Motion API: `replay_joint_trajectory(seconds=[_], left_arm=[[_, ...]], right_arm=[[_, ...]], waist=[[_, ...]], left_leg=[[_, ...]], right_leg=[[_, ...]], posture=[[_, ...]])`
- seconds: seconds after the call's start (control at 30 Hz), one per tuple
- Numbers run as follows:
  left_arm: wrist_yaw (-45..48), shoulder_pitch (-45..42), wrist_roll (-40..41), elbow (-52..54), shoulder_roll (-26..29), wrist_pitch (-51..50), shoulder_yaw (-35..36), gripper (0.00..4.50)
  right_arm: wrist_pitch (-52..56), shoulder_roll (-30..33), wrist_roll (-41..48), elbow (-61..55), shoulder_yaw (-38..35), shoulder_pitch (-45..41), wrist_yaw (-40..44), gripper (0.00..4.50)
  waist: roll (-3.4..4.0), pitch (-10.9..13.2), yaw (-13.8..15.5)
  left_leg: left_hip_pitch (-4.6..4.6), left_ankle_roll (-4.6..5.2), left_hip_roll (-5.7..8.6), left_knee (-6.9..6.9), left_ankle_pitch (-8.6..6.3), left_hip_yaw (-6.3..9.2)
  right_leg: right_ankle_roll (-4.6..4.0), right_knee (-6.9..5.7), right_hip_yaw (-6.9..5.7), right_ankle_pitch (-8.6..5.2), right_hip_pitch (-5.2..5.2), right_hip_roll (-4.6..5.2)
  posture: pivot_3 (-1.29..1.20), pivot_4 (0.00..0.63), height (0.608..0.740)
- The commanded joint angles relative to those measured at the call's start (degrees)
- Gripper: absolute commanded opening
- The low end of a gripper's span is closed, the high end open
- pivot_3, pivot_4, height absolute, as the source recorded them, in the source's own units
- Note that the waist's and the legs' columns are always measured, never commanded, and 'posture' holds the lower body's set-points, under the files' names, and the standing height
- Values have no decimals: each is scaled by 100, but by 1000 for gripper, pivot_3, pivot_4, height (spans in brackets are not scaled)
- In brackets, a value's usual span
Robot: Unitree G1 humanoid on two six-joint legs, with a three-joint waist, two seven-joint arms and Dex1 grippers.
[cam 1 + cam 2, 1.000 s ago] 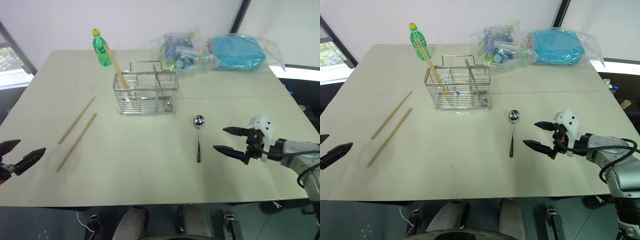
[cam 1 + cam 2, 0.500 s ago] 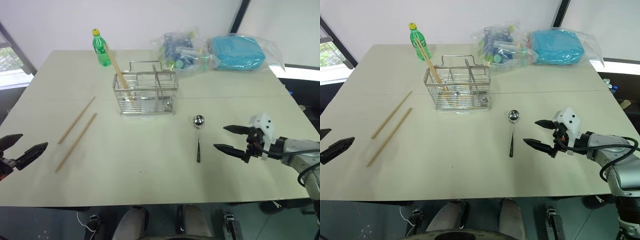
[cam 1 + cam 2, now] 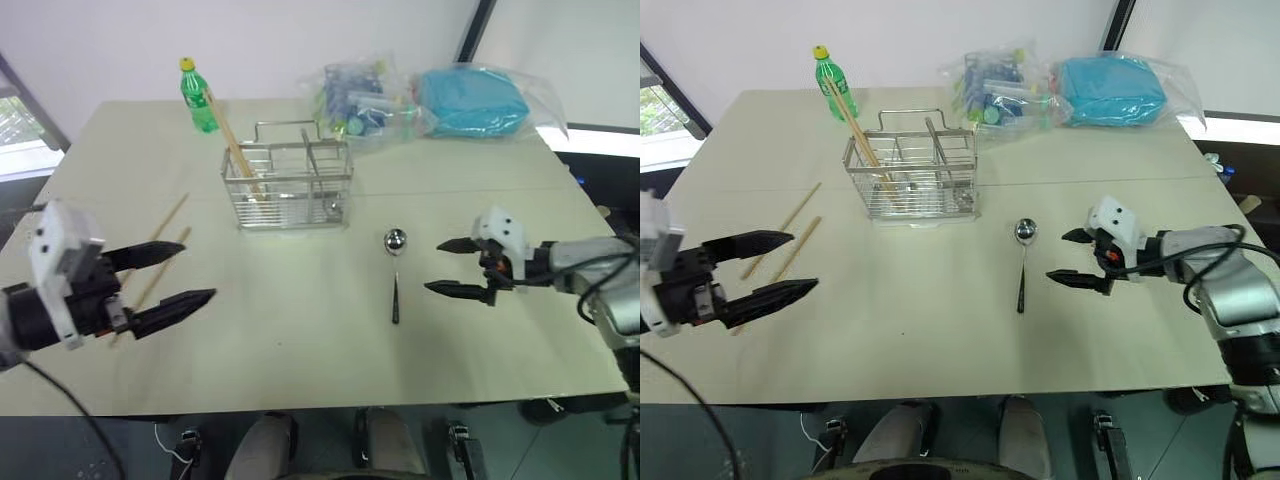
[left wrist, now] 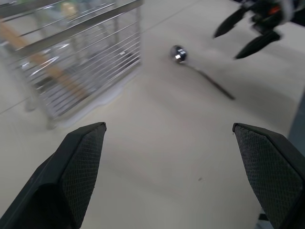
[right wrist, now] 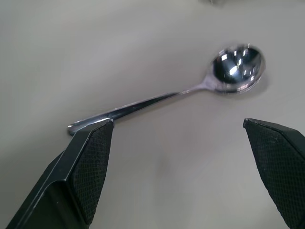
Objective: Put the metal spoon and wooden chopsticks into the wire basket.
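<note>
Swinging in from the table's left edge, the left gripper (image 3: pixel 165 275) now hangs over the tabletop, far further in than a second ago, its black fingers spread wide with nothing between them. Over on the other side the right gripper (image 3: pixel 452 268) has edged forward a touch toward the metal spoon (image 3: pixel 396 270), and its fingers too are spread to the full, holding nothing.

That spoon lies flat on the table (image 3: pixel 300 340), bowl toward the wire basket (image 3: pixel 288 186), handle pointing back toward the near edge. In the right wrist view the spoon (image 5: pixel 190 90) lies out beyond the two fingertips, its handle end close to the left one as far as I can tell.

Two wooden chopsticks (image 3: pixel 800 235) lie loose on the table, left of the basket and partly hidden behind the left gripper's fingers. More chopsticks stand leaning in the basket's left-hand compartment (image 3: pixel 232 135), tips poking well above the rim.

Room to move: a broad bare stretch of table runs between the two grippers and along the near edge. At the far side a green bottle (image 3: pixel 197 96) stands back-left of the basket, and clear plastic bags (image 3: pixel 440 100) crowd the back-right, well apart from spoon and basket.
</note>
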State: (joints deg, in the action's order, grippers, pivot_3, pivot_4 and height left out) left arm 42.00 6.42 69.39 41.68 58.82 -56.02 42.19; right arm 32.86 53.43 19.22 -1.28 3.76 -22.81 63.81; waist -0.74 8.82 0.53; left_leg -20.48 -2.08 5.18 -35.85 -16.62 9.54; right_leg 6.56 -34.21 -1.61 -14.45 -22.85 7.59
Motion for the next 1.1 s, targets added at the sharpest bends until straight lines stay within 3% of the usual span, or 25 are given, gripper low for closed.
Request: replay_joint_trajectory(seconds=[0.03, 0.27, 0.43, 0.7, 1.1], left_arm=[[-135, -170, 270, 104, 212, 12, -188, 4482], [-131, -281, -26, -125, 234, 185, -467, 4482], [-156, -412, -70, -170, 212, 260, -638, 4482], [-179, -642, -34, -267, 285, 255, -773, 4482], [-304, -729, 82, -259, 340, 181, -688, 4482]], right_arm=[[832, -300, 111, -270, -107, -237, -558, 4500], [3759, -1589, 483, -1730, -751, -212, -2586, 4500], [5070, -2419, 186, -2009, -1246, -392, -3784, 4500], [5162, -3095, -109, -1648, -1373, -576, -4640, 4500], [4800, -3367, -96, -1635, -1023, -539, -4890, 4500]], waist=[[2, 1, 8], [1, 0, 30], [-3, -3, 32], [-2, -5, -22], [-2, -6, -23]], left_leg=[[-1, 0, 0, 0, 0, 0], [-3, -1, 2, -3, 0, 2], [-3, 0, 5, -5, 1, 4], [-3, -1, 2, 0, 2, -3], [1, -3, -3, 2, 4, 0]], right_leg=[[-1, 0, 0, 0, 0, 0], [-8, -1, 1, 4, -3, -3], [-9, 0, 2, 5, -3, -12], [-8, -9, 10, 7, -18, -19], [3, -12, 10, 15, -21, -28]], posture=[[0, 150, 698], [0, 150, 698], [0, 150, 698], [0, 150, 698], [0, 150, 698]])
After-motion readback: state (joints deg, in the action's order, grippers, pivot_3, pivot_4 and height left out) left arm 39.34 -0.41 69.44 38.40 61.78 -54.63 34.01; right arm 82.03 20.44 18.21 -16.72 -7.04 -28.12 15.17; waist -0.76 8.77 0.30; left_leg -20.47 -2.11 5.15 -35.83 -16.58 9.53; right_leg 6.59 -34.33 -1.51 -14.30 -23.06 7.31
